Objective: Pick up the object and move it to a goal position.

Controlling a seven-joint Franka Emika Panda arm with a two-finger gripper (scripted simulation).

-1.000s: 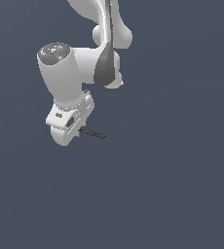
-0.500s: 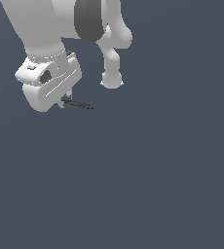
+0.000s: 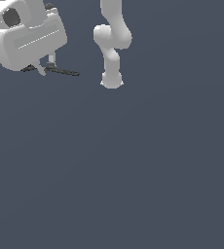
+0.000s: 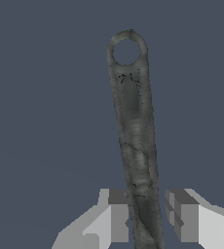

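The dark grey wrench (image 3: 65,72) is a thin bar sticking out from under the white hand toward the exterior view's right, held level in the air. My gripper (image 3: 46,69) is at the upper left of the exterior view, shut on the wrench near its middle. In the wrist view the wrench (image 4: 133,112) runs straight away from the gripper (image 4: 145,219), and its far end is a ring. The grey fingers (image 4: 119,216) sit on either side of the handle. The wrench's other end partly shows below the hand.
The arm's white lower links and base (image 3: 111,53) stand at the top centre of the exterior view, to the right of the hand. The surroundings are a plain dark grey-blue surface (image 3: 133,170) with no other objects in view.
The hand, with the wrench in it, has moved up and toward the exterior view's left, and now looks larger in that view. The wrench has stayed in the fingers.
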